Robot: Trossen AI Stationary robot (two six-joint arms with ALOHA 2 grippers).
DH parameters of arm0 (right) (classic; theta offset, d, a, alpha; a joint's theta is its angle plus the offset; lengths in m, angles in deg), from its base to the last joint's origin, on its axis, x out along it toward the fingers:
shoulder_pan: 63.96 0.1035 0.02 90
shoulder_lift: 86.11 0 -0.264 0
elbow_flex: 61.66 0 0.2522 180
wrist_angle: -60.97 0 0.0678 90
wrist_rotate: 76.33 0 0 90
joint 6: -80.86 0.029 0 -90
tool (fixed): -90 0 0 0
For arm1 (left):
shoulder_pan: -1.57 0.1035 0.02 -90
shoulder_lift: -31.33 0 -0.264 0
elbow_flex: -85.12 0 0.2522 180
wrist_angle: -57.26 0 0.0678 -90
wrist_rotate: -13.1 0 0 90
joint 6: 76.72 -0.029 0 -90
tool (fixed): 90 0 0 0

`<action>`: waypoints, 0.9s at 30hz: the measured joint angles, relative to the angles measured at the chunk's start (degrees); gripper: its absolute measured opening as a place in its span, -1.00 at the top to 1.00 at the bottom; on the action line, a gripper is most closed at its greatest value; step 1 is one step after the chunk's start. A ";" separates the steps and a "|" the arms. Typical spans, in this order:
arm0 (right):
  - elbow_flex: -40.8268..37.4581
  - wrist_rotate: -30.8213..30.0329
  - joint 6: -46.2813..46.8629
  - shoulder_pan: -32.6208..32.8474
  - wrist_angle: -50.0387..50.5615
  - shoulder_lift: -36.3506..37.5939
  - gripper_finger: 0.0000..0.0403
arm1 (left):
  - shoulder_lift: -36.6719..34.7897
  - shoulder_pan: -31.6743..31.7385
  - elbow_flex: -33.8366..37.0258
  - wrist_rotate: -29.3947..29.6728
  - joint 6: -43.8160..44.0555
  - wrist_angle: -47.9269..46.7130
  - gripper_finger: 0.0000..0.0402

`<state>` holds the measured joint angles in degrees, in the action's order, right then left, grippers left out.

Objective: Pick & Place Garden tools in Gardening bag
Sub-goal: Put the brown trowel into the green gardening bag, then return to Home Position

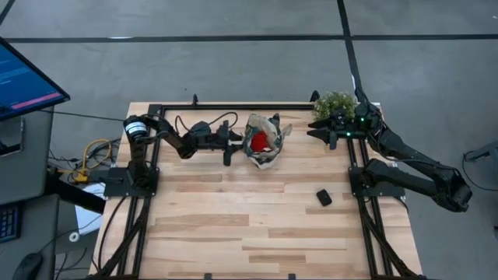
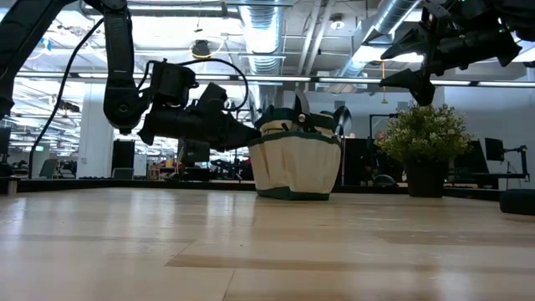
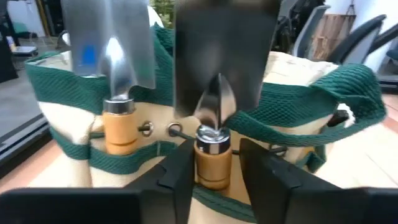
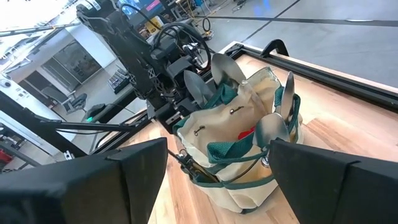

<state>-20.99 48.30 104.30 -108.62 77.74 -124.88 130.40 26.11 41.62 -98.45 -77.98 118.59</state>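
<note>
Wooden table (image 1: 233, 233) carries gardening bag (image 1: 263, 141), potted plant (image 1: 333, 105), black block (image 1: 324, 197).

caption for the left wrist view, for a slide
Left gripper straddling a trowel handle seated in the gardening bag pocket.

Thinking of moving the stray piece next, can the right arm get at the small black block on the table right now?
Probably yes: the right gripper hangs open near the potted plant, and the black block lies alone on bare table on its side.

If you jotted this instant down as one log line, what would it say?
left gripper: around trowel handle at gardening bag | right gripper: open, waiting by potted plant
</note>
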 joint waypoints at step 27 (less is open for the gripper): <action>0.02 0.02 1.76 0.02 -4.07 0.01 -0.31 | -27.87 -0.34 0.00 8.07 0.17 -41.08 -0.31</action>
<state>-20.97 48.33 106.06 -108.60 73.67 -124.87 102.53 25.77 41.62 -90.38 -77.81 77.51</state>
